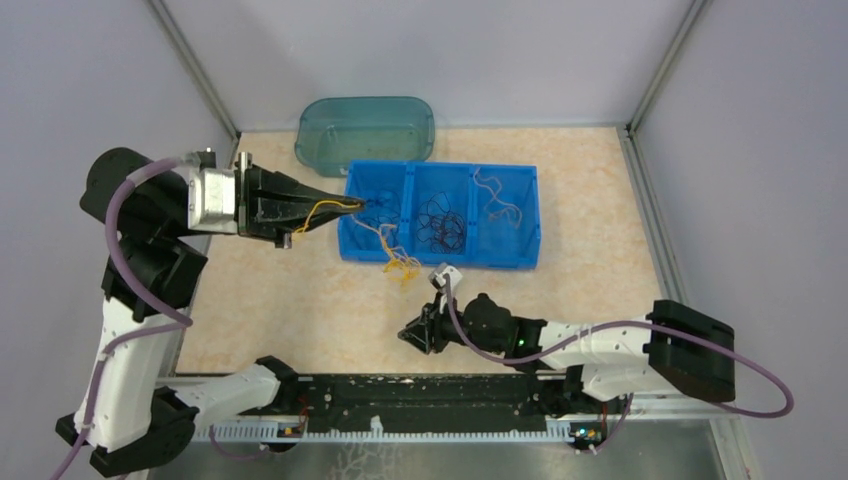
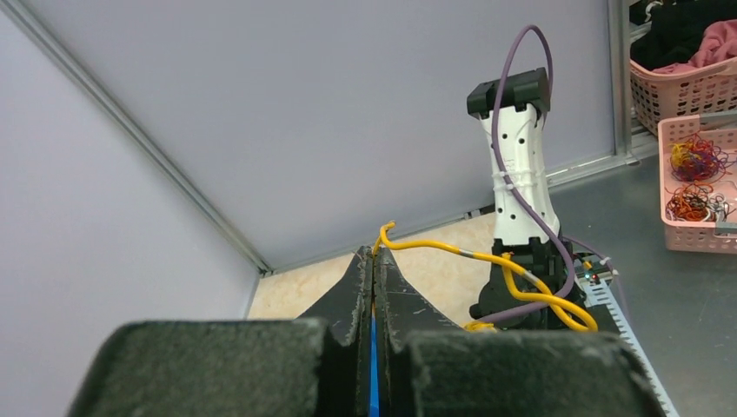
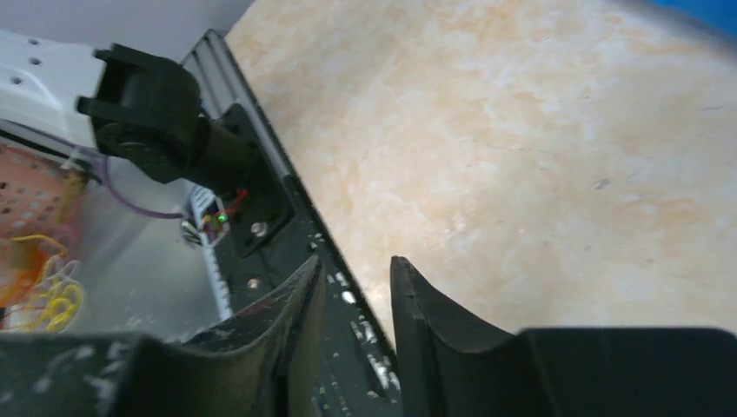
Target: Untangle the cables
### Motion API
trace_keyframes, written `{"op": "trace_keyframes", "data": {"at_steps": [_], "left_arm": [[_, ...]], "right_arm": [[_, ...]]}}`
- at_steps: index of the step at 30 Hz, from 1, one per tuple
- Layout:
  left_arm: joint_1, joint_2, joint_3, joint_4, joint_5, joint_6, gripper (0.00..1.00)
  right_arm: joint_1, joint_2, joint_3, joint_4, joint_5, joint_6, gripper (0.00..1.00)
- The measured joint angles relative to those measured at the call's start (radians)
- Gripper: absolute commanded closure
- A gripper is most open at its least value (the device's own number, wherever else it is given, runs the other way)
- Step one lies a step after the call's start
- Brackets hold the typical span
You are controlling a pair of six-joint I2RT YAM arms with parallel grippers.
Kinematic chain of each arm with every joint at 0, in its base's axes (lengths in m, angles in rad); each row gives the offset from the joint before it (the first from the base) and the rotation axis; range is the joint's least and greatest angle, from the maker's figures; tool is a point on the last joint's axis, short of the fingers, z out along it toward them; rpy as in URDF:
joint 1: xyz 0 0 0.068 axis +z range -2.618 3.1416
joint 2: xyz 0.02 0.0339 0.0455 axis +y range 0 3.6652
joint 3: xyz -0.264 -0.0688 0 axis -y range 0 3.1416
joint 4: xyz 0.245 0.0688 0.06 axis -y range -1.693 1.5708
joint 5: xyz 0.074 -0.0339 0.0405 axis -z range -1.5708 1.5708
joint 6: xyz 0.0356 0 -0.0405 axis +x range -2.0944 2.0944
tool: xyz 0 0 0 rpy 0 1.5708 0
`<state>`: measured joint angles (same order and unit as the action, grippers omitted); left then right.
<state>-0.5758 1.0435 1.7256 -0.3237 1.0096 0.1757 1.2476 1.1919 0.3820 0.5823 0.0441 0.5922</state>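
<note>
Left gripper (image 1: pixel 356 205): jaws pressed together on a yellow cable (image 2: pixel 452 249); upper left of the top view, at the blue tray (image 1: pixel 440 258)
Right gripper (image 3: pixel 355 265): jaws slightly apart; nothing in them; lower centre
Progress: we judge it partly done; black cables (image 1: pixel 442 222) fill the middle compartment; a yellow-orange clump (image 1: pixel 400 262) spills over the near wall, left to free

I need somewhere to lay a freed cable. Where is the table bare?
Bare tabletop lies right of the blue tray, up to the wall, and near-left, between the left arm and right end effector. Crowded: the tray's left end, where the left end effector grips a yellow cable.
</note>
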Motion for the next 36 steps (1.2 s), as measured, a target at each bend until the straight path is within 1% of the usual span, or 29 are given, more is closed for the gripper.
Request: {"op": "trace_keyframes", "data": {"at_steps": [3,6,8,9,12,15,17,26,36], "left_arm": [[0.0,-0.007,-0.002,-0.011,0.002,0.002,1.0],[0.0,-0.025,-0.03,-0.018,0.006,0.001,1.0],[0.0,-0.036,-0.056,-0.022,0.012,-0.002,1.0],[0.0,-0.039,-0.067,-0.023,0.014,-0.003,1.0],[0.0,-0.046,-0.095,-0.027,0.022,-0.007,1.0],[0.0,-0.047,-0.116,-0.03,0.027,-0.014,1.0],[0.0,-0.051,-0.133,-0.031,0.03,-0.018,1.0],[0.0,-0.078,-0.187,-0.033,0.03,-0.021,1.0],[0.0,-0.084,-0.193,-0.032,0.03,-0.021,1.0]], "right_arm": [[0.0,-0.033,0.02,-0.067,0.043,-0.027,0.46],[0.0,-0.145,0.074,-0.127,0.084,-0.071,0.36],[0.0,-0.244,0.126,-0.134,0.105,-0.105,0.34],[0.0,-0.291,0.155,-0.133,0.113,-0.122,0.31],[0.0,-0.385,0.223,-0.115,0.124,-0.163,0.28],[0.0,-0.433,0.268,-0.114,0.123,-0.196,0.27],[0.0,-0.436,0.282,-0.119,0.117,-0.21,0.28],[0.038,-0.347,0.308,-0.159,0.086,-0.264,0.38],[0.04,-0.325,0.309,-0.162,0.069,-0.278,0.39]]}}
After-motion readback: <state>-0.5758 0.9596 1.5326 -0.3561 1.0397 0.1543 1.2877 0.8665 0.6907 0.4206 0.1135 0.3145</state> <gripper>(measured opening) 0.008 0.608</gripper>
